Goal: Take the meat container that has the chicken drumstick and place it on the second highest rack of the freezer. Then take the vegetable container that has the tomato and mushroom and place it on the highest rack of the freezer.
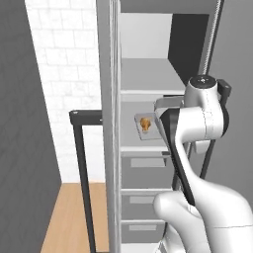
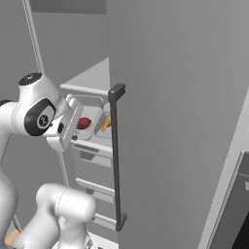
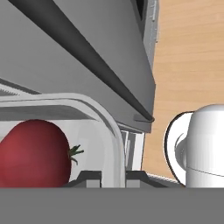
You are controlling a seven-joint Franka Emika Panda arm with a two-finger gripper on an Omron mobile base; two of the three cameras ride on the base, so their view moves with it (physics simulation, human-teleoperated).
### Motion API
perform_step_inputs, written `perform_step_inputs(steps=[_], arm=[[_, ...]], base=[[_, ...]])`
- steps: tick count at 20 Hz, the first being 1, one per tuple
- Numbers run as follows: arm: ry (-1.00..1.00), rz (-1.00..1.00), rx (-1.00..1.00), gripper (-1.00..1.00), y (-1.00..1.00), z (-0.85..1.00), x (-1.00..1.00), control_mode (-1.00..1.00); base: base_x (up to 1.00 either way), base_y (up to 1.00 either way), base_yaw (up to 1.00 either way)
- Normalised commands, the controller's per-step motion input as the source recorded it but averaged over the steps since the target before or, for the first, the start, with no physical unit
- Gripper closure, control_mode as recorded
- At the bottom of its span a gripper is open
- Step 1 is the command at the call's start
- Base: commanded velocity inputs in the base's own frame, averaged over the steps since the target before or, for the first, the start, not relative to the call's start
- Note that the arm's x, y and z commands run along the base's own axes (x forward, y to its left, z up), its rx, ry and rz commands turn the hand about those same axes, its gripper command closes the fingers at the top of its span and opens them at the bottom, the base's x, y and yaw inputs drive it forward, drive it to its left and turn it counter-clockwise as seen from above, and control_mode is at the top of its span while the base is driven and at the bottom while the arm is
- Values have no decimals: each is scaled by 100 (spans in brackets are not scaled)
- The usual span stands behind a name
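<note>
My gripper (image 3: 113,177) is shut on the rim of the vegetable container (image 3: 111,127), a pale tray with the red tomato (image 3: 33,153) inside; the mushroom is hidden. In the right base view the gripper (image 2: 73,127) holds this container (image 2: 95,116), with the tomato (image 2: 84,123) in it, at the open front of the freezer (image 1: 111,123). It hangs below the highest rack (image 2: 92,78). The meat container (image 1: 148,132) with the chicken drumstick (image 1: 145,123) rests on the second highest rack (image 1: 131,143). The highest rack (image 1: 146,79) is bare.
The freezer door with its long dark bar handle (image 2: 115,155) stands open on the left. Drawers (image 1: 143,200) fill the cabinet below the racks. A dark frame (image 1: 81,168) and a wooden floor (image 1: 69,217) lie to the left.
</note>
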Motion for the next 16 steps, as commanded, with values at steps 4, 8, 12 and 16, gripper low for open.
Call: perform_step_inputs(steps=[4,8,12,16], arm=[[0,0,0,100,0,0,0,100],[0,0,0,100,0,0,0,100],[-3,0,0,100,2,0,0,-100],[-27,-1,0,100,29,34,0,-100]], base=[[26,64,-19],[22,57,-19],[3,24,-7],[0,0,0]])
